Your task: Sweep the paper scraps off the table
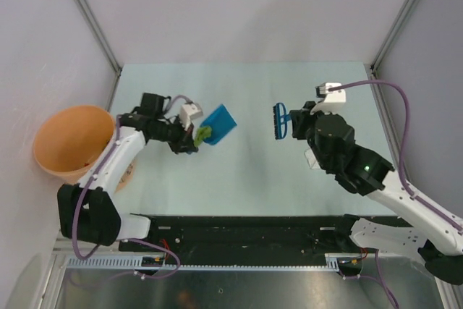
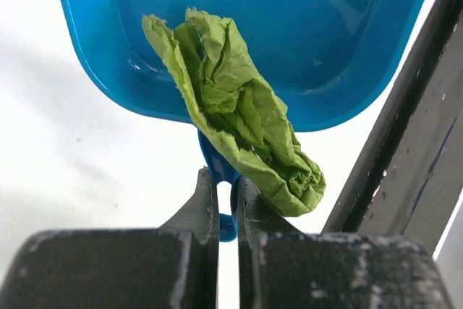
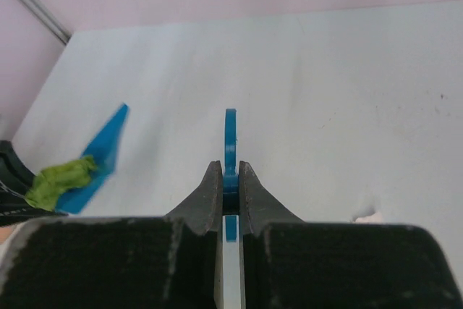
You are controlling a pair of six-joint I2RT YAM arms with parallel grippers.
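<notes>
Paper scrap (image 2: 239, 128), one green wad, lies at the rear of the blue dustpan (image 2: 340, 41), draped over its back wall. Its long axis runs down toward the left gripper (image 2: 226, 186), which is clamped on the dustpan's handle (image 2: 215, 157) over the table (image 1: 253, 179). The right gripper (image 3: 230, 179), closed on the brush (image 3: 230, 132), is well apart to the right. The orange bucket (image 1: 72, 139) sits beside the left arm, so tipping probably falls to that arm.
</notes>
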